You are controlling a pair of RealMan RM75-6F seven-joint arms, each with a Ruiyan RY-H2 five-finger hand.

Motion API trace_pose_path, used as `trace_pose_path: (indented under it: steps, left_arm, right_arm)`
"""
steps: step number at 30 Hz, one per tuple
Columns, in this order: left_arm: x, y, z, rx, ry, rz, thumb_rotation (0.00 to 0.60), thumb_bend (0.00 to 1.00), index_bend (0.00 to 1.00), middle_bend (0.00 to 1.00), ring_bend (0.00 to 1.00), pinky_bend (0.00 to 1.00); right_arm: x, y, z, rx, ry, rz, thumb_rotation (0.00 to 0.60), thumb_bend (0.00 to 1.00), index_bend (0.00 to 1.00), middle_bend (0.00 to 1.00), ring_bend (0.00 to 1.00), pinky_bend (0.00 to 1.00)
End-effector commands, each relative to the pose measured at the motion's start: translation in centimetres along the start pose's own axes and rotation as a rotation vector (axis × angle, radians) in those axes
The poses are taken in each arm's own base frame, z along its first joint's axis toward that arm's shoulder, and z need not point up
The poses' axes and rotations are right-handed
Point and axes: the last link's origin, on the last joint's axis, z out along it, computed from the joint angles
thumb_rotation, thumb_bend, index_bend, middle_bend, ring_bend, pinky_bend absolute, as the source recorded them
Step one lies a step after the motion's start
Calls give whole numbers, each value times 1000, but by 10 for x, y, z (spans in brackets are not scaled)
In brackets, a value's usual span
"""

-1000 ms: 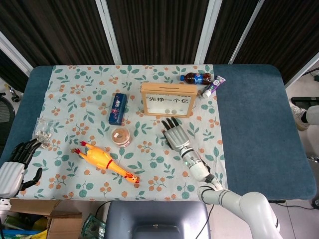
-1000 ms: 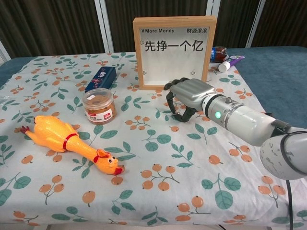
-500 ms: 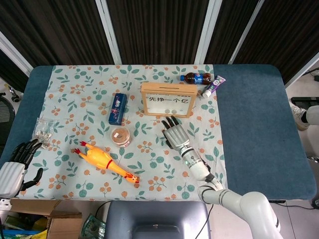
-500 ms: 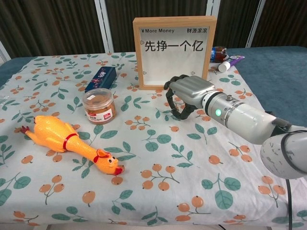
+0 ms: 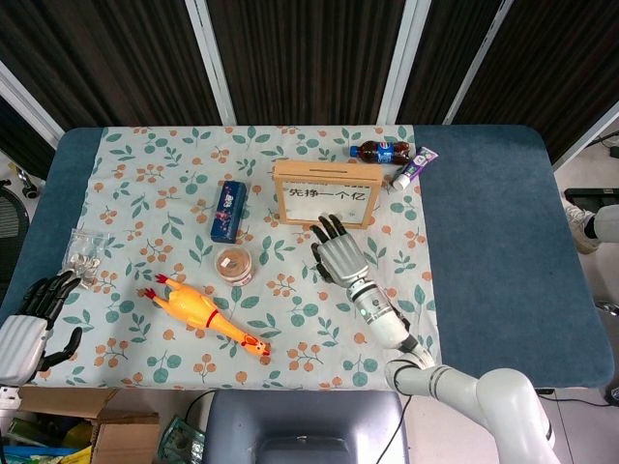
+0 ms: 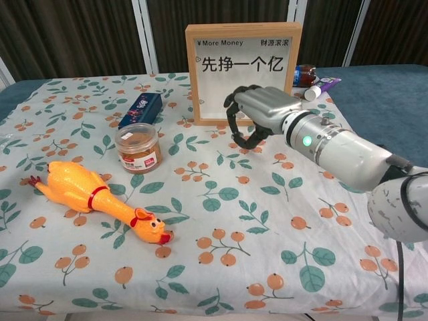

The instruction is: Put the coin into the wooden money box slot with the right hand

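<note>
The wooden money box (image 5: 324,172) (image 6: 242,33) stands upright at the back middle of the cloth, its slot (image 5: 324,166) on the top edge. My right hand (image 5: 337,256) (image 6: 257,114) hovers just in front of the box's lower right, lifted off the cloth. Its fingers curl down toward the thumb in a pinch. The coin is hidden inside that pinch and I cannot make it out. My left hand (image 5: 29,324) hangs off the table's front left corner, fingers apart, holding nothing.
A yellow rubber chicken (image 5: 205,314) (image 6: 93,197) lies front left. A small jar (image 5: 234,264) (image 6: 138,147) and a blue box (image 5: 228,209) (image 6: 140,110) sit left of the money box. A cola bottle (image 5: 380,152) and tube (image 5: 413,166) lie behind it. A clear bag (image 5: 85,253) rests far left.
My right hand has risen off the cloth and moved toward the money box, keeping its fingers curled in a pinch. The left hand has stayed still.
</note>
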Motion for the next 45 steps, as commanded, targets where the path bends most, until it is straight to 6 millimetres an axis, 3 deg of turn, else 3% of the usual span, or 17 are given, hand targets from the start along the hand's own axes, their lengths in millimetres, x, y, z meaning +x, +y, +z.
trace_pose_path:
  steps: [1,8,11,14,16,19,28,45]
  left_arm:
    - [-3,-3,-1,-7,-3,6,600,482,0,3,0,46]
    - [-7,-2,-1,-11,-16,16,600,482,0,3,0,46]
    - [-7,-1,0,-11,-17,17,600,482,0,4,0,46]
    - [-7,-1,0,-8,-17,17,600,481,0,3,0,46]
    - [-7,-3,-2,-2,-18,15,600,481,0,3,0,46]
    - [-5,0,1,-9,-13,9,600,481,0,3,0,46]
    - [-4,-3,1,4,-10,10,600,482,0,3,0,47]
    - [-5,-2,4,8,-15,11,600,482,0,3,0,46]
  right_arm:
    - [60,8,7,-4,141,76,600,593,739,268,21,79]
    - [145,8,13,-52,260,184,600,593,737,268,22,80]
    - [152,8,14,-60,267,189,600,593,737,268,22,80]
    - [175,8,19,-86,299,210,600,593,736,268,22,80]
    - [196,17,30,-144,336,156,600,594,736,268,22,80]
    - [208,23,44,-206,328,110,600,593,736,268,22,80]
    - [190,40,66,-310,233,-50,600,593,736,268,22,80]
    - [163,39,77,-343,106,15,600,593,735,269,22,80]
